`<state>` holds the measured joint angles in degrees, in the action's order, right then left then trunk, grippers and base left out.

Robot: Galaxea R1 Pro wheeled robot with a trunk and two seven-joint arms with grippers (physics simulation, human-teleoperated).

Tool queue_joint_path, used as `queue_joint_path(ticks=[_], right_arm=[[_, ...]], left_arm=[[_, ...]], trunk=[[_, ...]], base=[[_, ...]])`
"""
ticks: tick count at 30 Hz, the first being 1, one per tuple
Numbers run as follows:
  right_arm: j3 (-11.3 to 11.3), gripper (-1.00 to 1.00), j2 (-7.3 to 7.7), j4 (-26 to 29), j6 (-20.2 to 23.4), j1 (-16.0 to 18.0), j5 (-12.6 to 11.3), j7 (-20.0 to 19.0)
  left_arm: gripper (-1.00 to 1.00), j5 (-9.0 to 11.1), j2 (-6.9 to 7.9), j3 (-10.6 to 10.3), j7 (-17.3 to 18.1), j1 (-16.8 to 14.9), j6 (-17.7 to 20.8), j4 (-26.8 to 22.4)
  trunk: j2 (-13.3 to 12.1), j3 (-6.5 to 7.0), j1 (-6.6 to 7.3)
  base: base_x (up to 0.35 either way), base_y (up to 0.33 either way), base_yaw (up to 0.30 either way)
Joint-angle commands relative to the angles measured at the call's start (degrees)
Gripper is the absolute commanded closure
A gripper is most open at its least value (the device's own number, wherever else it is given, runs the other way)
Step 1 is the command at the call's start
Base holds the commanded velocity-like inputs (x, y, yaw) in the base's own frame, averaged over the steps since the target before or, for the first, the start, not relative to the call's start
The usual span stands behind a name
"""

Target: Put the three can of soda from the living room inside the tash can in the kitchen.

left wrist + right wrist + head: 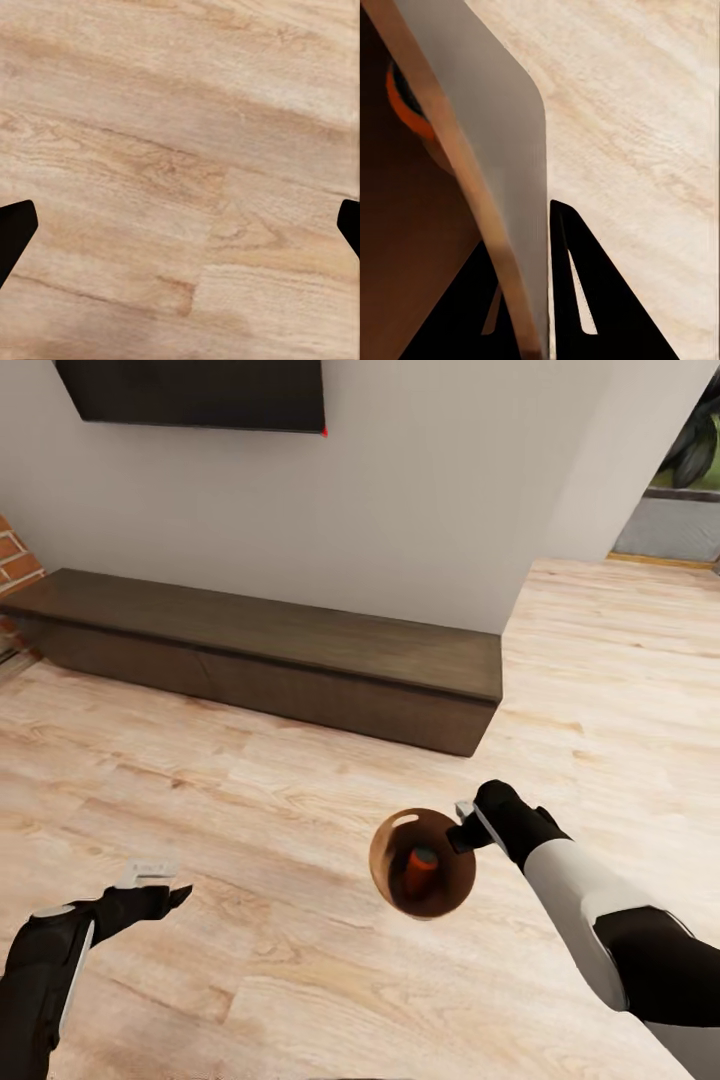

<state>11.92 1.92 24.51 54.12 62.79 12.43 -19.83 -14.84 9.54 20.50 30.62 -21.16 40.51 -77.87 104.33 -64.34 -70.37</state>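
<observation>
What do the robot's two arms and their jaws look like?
Both arms are black and white. The right arm has a white forearm shell, black wrist and black elbow. The left arm is mostly black with a white strip. Both ends carry pale grey parts; the jaws look black.

Even, soft, bright light falls on the pale floor [300,790] with only a faint shadow under the dark bench [270,660], no glare, and slightly soft, blocky rendered textures throughout.
</observation>
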Motion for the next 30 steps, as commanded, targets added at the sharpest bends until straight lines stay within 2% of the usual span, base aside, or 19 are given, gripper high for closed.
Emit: queue_joint_path(ticks=[1,6,7,8,16,20,22,30], right_arm=[[-0.8,1.00,0.56,0.5,-0.5,-0.5,-0.8,-0.6],[-5.3,1.00,1.21,1.6,-1.3,-1.3,-1.1,-1.9],[-6.7,1.00,1.36,2.2,-1.5,-1.5,-1.1,-2.3],[-7.0,1.00,1.44,2.4,-1.6,-1.5,-1.1,-2.4],[-7.9,1.00,1.69,2.9,-1.7,-3.0,-1.2,-2.7],[-7.9,1.00,1.52,3.0,-1.7,-3.2,-1.1,-2.3],[-7.8,1.00,1.11,3.0,-1.7,-3.3,-1.1,-1.9],[-7.5,1.00,0.75,3.0,-3.7,-5.0,-1.1,-1.7]], left_arm=[[-1.00,-0.1,-0.41,0.0,-0.1,0.2,-2.2,0.1],[-1.00,-0.2,-1.63,0.1,-0.3,0.8,-6.5,0.8],[-1.00,-0.2,-1.98,0.4,-0.4,1.4,-8.3,2.4],[-1.00,-0.2,-2.06,0.5,-0.4,1.5,-9.3,3.2],[-1.00,-0.1,-2.35,0.6,-0.4,2.0,-11.5,5.3],[-1.00,0.0,-2.77,0.6,-0.3,3.6,-12.2,5.4],[-1.00,0.0,-3.11,0.6,-0.4,4.0,-13.7,5.4],[-1.00,0.0,-3.63,0.6,-0.4,4.2,-14.2,5.4]], trunk=[[0.0,-0.01,0.00],[0.0,-0.17,0.00],[0.0,-0.22,0.00],[0.0,-0.26,0.00],[0.0,-0.40,0.00],[0.0,-0.40,0.00],[0.0,-0.41,0.00],[0.0,-0.41,0.00]], base=[[0.000,0.000,0.228],[0.000,0.000,0.211],[0.000,0.000,0.193],[0.000,0.000,0.186],[0.000,0.000,0.073],[0.000,0.000,0.009],[0.000,0.000,0.162],[0.000,0.000,0.231]])
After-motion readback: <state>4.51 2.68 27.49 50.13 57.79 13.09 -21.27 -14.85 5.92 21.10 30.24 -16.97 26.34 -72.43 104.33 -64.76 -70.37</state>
